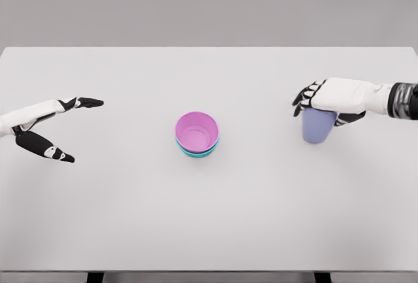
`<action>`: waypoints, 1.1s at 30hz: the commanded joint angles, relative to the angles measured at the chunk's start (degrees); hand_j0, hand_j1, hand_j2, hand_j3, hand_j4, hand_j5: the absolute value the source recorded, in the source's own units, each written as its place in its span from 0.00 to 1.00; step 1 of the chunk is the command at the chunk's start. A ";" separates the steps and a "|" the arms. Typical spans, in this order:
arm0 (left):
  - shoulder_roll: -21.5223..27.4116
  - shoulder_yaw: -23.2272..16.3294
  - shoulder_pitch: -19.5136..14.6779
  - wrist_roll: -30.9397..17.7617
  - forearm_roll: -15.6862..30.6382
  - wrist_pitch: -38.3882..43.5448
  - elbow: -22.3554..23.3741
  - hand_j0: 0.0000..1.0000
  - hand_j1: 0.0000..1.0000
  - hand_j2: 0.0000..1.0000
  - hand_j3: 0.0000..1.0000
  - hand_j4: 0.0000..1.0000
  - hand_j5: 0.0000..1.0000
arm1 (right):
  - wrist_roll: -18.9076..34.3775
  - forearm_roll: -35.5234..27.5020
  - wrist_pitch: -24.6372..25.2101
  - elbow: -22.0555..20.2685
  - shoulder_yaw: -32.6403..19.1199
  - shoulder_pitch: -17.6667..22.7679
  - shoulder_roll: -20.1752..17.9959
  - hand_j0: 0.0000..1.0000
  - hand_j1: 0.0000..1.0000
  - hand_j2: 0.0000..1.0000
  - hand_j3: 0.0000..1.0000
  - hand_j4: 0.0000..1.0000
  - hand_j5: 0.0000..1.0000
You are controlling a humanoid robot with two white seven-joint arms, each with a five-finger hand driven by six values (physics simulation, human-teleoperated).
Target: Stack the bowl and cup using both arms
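Cup [318, 127] at three o'clock sat gripped from above by right hand [330, 97], ready for the bowls [196, 134]; left hand [49, 126] hung released

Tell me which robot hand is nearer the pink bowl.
Roughly equal, the right marginally nearer. The right robot hand grips the blue cup to the right of the pink bowl; the left robot hand is open, far to its left.

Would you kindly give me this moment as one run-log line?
left hand: open, empty | right hand: grasping blue cup from above | pink bowl: nested in teal bowl, table centre
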 commanded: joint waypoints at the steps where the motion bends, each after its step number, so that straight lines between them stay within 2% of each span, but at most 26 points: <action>1: 0.03 0.00 0.00 0.01 0.42 0.12 -0.09 1.00 1.00 1.00 1.00 1.00 1.00 | 0.39 0.60 -0.36 -0.08 -0.75 0.00 -0.25 0.54 0.54 0.54 0.54 0.54 0.54; 10: 0.03 0.00 0.09 0.01 0.42 0.12 -0.09 1.00 1.00 1.00 1.00 1.00 1.00 | 0.39 0.51 -0.36 -0.61 -5.15 -1.32 0.37 0.56 0.56 0.56 0.56 0.56 0.56; 12: 0.03 0.08 0.09 0.01 0.42 0.12 0.00 1.00 1.00 1.00 1.00 1.00 1.00 | 0.39 -1.24 -0.36 -0.70 -5.76 -2.02 0.63 0.56 0.56 0.56 0.56 0.56 0.56; 17: 0.03 0.08 0.09 0.01 0.33 0.12 0.00 1.00 1.00 1.00 1.00 1.00 1.00 | 0.39 -4.40 -0.36 -5.18 -9.37 -2.72 0.81 0.57 0.57 0.57 0.57 0.57 0.57; 19: 0.03 0.08 0.09 0.01 0.42 0.12 0.09 1.00 1.00 1.00 1.00 1.00 1.00 | 0.39 -5.29 -0.36 -5.18 -9.46 -3.60 0.98 0.57 0.57 0.57 0.57 0.57 0.57; 21: 0.03 0.08 0.09 0.01 0.42 0.12 0.09 1.00 1.00 1.00 1.00 1.00 1.00 | 0.39 -5.37 -0.36 -5.79 -9.37 -4.22 3.53 0.58 0.58 0.58 0.58 0.58 0.58; 27: 0.03 0.08 0.09 0.01 0.42 0.12 0.09 1.00 1.00 1.00 1.00 1.00 1.00 | 0.39 -7.40 -0.36 -12.82 -9.37 -4.92 4.59 0.59 0.59 0.59 0.59 0.59 0.59; 33: 0.03 0.08 0.09 0.01 0.42 0.12 0.00 1.00 1.00 1.00 1.00 1.00 1.00 | 0.39 -7.40 -0.36 -16.60 -7.70 -4.92 8.28 0.61 0.61 0.61 0.61 0.61 0.61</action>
